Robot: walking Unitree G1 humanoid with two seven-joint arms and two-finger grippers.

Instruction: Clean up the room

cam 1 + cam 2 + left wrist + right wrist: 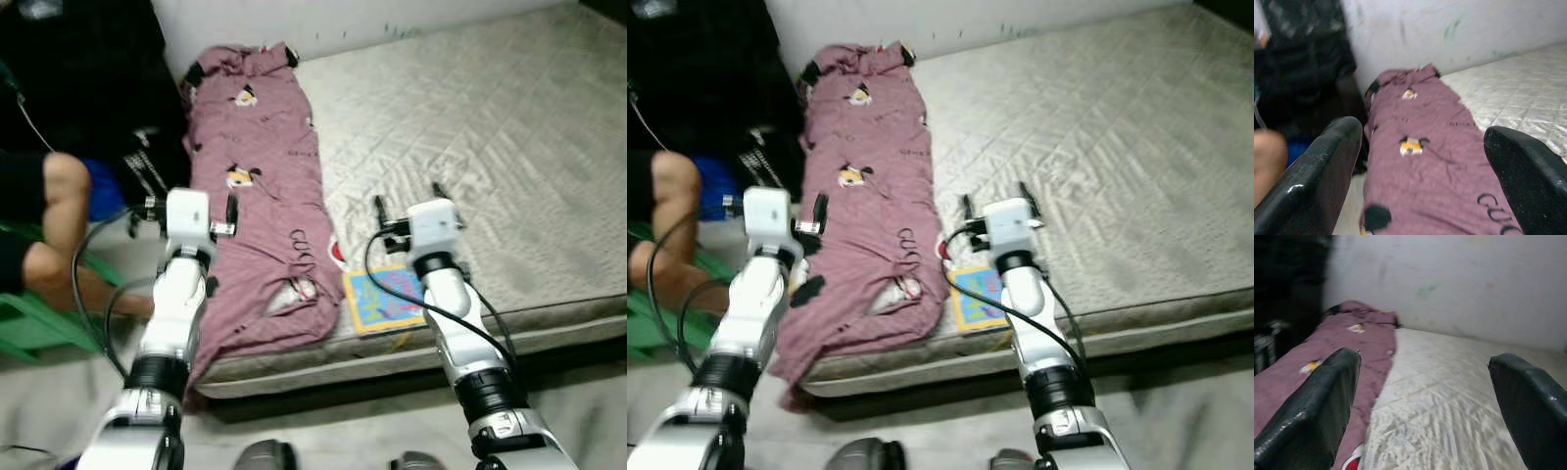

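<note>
A bare quilted grey mattress (470, 147) took up most of the room, lying on a low dark base against a white wall (1449, 29). Along its left edge stretched a long mauve blanket (260, 196), crumpled at the wall end and hanging over the near corner of the mattress. It was printed with small cartoon mouse heads and black patches, and the black lettering near its near end looked like "GUCCI", though the letters were blurred. Just beside the blanket, at the near edge of the mattress, lay a thin picture book (384, 299) with a yellow border and a blue cover; whatever was printed on it was too smeared to read.

To the left of the mattress a person sat on a green plastic seat (39, 328), a bare knee (59, 191) showing against dark clothes and bags.

The left gripper (182, 211) was held above the blanket's left edge, its fingers (1317, 171) spread wide with nothing between them and touching nothing. The right gripper (408, 204) hung over the bare mattress just beyond the book, its fingers (1322, 406) likewise wide apart and holding nothing.
</note>
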